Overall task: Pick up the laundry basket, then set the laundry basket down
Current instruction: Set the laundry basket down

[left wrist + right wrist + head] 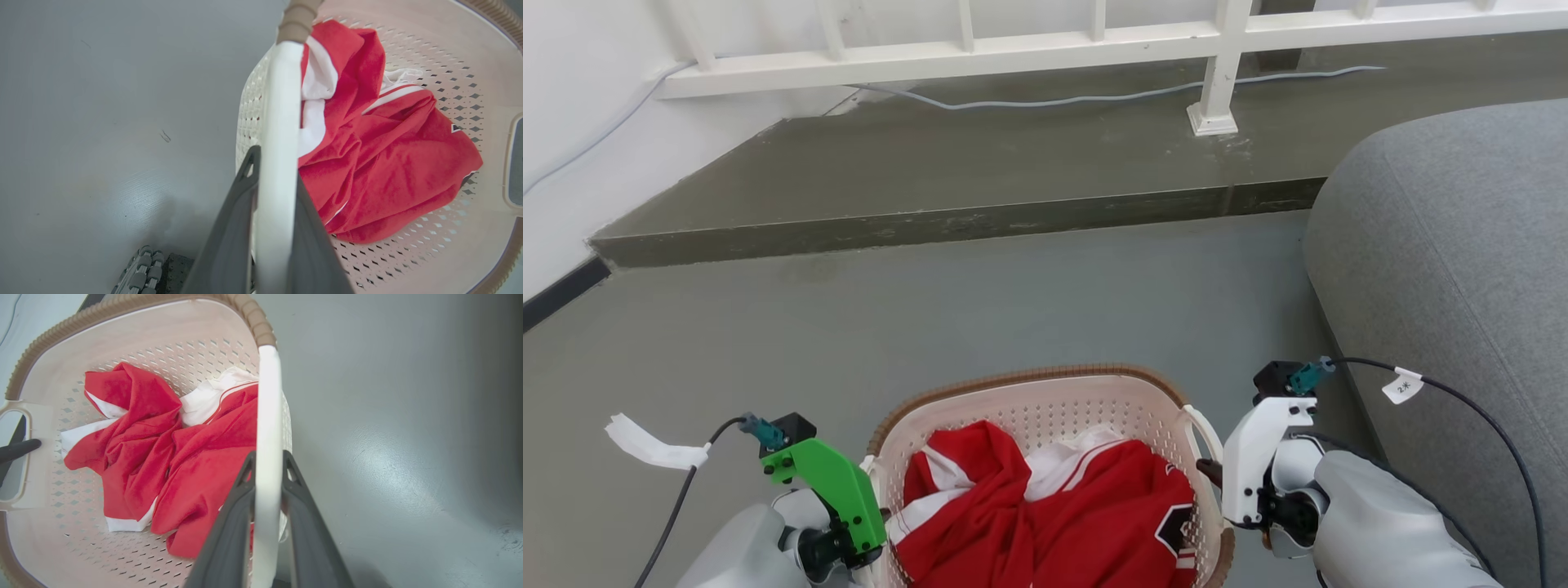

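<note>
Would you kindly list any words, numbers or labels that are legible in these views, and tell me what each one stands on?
"2米": on the small white tag fixed to the black cable beside the right arm. It is tiny, so this reading is tentative.
Dark patch on the red garment in the laundry basket: folded and cut off, not readable.
White paper strip on the left arm's cable: no writing visible.
</note>
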Controlling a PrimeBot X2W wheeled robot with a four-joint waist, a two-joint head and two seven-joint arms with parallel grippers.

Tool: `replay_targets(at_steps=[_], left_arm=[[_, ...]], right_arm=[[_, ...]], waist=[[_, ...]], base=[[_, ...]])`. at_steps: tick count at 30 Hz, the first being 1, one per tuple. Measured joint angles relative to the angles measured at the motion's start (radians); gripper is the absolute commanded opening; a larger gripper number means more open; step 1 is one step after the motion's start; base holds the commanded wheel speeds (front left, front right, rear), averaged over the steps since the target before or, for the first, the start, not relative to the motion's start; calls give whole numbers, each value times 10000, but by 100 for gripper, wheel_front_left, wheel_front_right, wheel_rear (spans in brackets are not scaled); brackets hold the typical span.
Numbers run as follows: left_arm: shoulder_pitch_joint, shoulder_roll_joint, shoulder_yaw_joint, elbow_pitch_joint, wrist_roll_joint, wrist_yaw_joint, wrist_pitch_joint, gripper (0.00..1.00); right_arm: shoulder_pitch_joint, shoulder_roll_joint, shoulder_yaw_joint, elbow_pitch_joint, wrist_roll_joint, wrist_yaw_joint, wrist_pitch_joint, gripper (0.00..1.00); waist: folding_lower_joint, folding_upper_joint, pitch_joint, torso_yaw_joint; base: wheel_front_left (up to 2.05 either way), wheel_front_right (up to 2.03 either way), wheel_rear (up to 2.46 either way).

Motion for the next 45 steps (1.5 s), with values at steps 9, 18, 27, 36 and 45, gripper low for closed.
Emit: replay_targets(at_steps=[9, 18, 27, 36, 45], left_arm=[[-7, 63, -140, -213, 104, 0, -742, 0], [-353, 75, -196, -270, 284, -2, -1285, 0], [-934, 71, -272, -299, 652, -19, -1967, 0], [-1591, 75, -330, -328, 836, -21, -2771, 0], [-2266, 77, -382, -422, 1241, -21, -3505, 0]], right_arm=[[-34, 6, 33, -6, 0, 2, -374, 0], [-453, -12, 21, -6, -6, 2, -759, 0], [-942, -50, -4, -35, -107, 2, -1390, 0], [-1567, -186, 146, -224, -483, -8, -2245, 0], [-2126, -301, 130, -313, -709, -56, -3108, 0]], waist=[[0, 0, 292, -14], [0, 0, 1076, -35], [1, 0, 2246, -43], [1, 0, 3502, -35], [2, 0, 4786, -14]], base=[[0, 0, 0], [0, 0, 0], [0, 0, 0], [0, 0, 0], [0, 0, 0]])
